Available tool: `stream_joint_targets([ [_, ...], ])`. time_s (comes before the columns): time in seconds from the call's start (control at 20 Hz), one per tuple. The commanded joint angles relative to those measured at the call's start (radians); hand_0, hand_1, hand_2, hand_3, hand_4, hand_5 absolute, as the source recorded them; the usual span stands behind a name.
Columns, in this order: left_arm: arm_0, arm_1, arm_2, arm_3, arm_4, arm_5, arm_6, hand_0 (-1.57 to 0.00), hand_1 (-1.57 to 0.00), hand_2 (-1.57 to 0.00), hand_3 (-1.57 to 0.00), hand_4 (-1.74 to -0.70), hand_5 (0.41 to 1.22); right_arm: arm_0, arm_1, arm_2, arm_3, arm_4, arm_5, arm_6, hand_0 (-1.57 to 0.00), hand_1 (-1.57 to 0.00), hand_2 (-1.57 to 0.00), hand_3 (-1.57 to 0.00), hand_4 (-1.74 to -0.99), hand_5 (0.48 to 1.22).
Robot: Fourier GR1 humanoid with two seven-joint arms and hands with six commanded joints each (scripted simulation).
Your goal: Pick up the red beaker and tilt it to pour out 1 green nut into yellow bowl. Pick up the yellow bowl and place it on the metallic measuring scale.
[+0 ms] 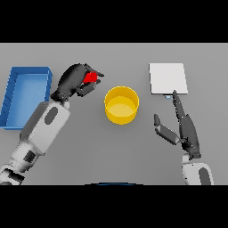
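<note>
The red beaker (91, 77) is held in my left hand (75, 80), whose fingers curl round it so only a small red patch shows; it hangs to the left of the yellow bowl (121, 104). The bowl stands upright in the middle of the table, and I see no green nut inside it. The metallic measuring scale (167, 78) lies flat at the back right. My right hand (185, 127) is open, fingers straight, pointing toward the scale's near edge, right of the bowl.
A blue bin (26, 95) sits at the left edge, just beside my left forearm.
</note>
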Motion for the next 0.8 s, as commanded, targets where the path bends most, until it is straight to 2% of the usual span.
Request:
stream_joint_targets([
  [0.0,-0.029,0.015,-0.038,0.024,-0.049,-0.003,-0.003,-1.57,-1.57,-1.57,-1.57,-1.74,1.123,-0.005,0.000,0.000,-0.005,-0.001,-0.001,-0.004,0.00,0.00,0.00,0.00,-1.260,0.719],
  [0.25,-0.165,0.063,-0.208,0.123,-0.235,-0.048,-0.017,-1.57,-1.57,-1.57,-1.57,-1.74,1.177,-0.016,0.012,-0.003,-0.002,-0.010,-0.002,0.010,0.00,0.00,0.00,0.00,-1.268,0.722],
  [0.3,-0.199,0.063,-0.237,0.143,-0.259,-0.070,-0.021,-1.57,-1.57,-1.57,-1.57,-1.74,1.186,-0.003,0.018,0.005,0.001,-0.008,-0.001,-0.011,0.00,0.00,0.00,0.00,-1.268,0.720],
  [0.35,-0.225,0.075,-0.270,0.151,-0.285,-0.098,-0.035,-1.57,-1.57,-1.57,-1.57,-1.74,1.193,-0.011,0.017,0.002,0.008,-0.011,0.000,-0.009,0.00,0.00,0.00,0.00,-1.264,0.717],
  [0.4,-0.255,0.068,-0.301,0.175,-0.312,-0.117,-0.036,-1.57,-1.57,-1.57,-1.57,-1.69,1.198,-0.013,0.021,0.003,0.017,-0.013,0.001,-0.026,0.00,0.00,0.00,0.00,-1.261,0.715],
  [0.5,-0.305,0.075,-0.363,0.209,-0.360,-0.159,-0.055,-1.57,-1.57,-1.57,-1.57,-1.61,1.206,-0.016,0.021,-0.003,0.018,-0.015,-0.002,-0.011,0.00,0.00,0.00,0.00,-1.258,0.697],
  [0.6,-0.361,0.070,-0.423,0.245,-0.398,-0.220,-0.048,-1.57,-1.57,-1.57,-1.57,-1.66,1.212,-0.024,0.019,-0.010,0.026,-0.009,-0.014,-0.004,0.00,0.00,0.00,0.00,-1.245,0.679],
  [0.7,-0.412,0.056,-0.468,0.280,-0.418,-0.251,-0.077,-1.57,-1.57,-1.57,-1.57,-1.68,1.215,-0.001,0.036,0.002,0.013,-0.013,-0.013,-0.020,0.00,0.00,0.00,0.00,-1.225,0.663],
  [0.75,-0.429,0.056,-0.490,0.286,-0.426,-0.264,-0.093,-1.57,-1.57,-1.57,-1.57,-1.69,1.216,-0.016,0.036,-0.007,0.024,-0.018,-0.016,0.002,0.00,0.00,0.00,0.00,-1.220,0.657],
])
